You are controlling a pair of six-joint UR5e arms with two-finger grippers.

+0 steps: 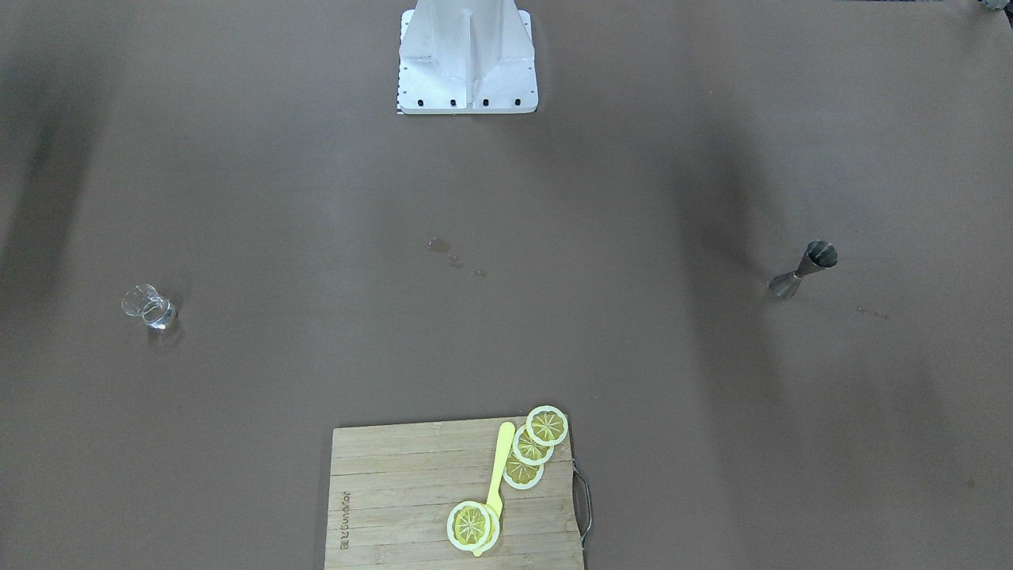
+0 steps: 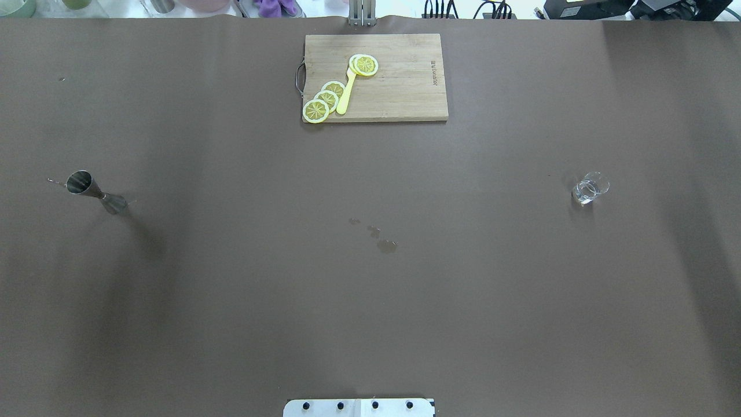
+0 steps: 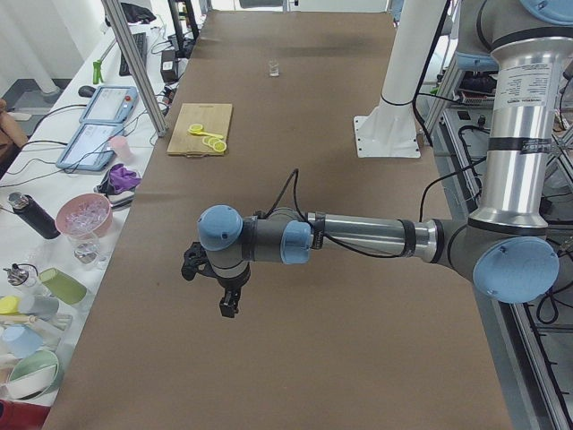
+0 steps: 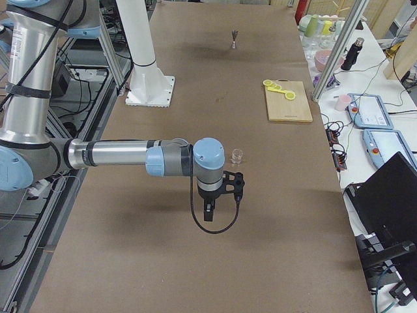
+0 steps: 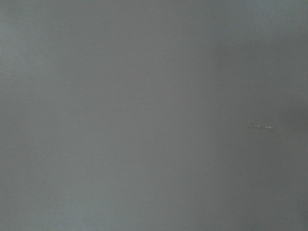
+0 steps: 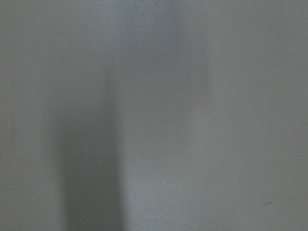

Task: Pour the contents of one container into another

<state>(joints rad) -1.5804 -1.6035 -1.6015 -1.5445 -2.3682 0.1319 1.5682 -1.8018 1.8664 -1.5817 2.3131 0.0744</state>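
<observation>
The left arm (image 3: 358,235) and the right arm (image 4: 117,153) each hold the forearm level with the wrist turned down, so the left gripper (image 3: 229,307) and the right gripper (image 4: 208,214) point downward, with fingers wide open.

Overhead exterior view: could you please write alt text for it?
A grey metal jigger stands at the left of the brown table, a small clear glass far off at its right; no arm shows. A cutting board with lemon slices lies at the far edge.
</observation>
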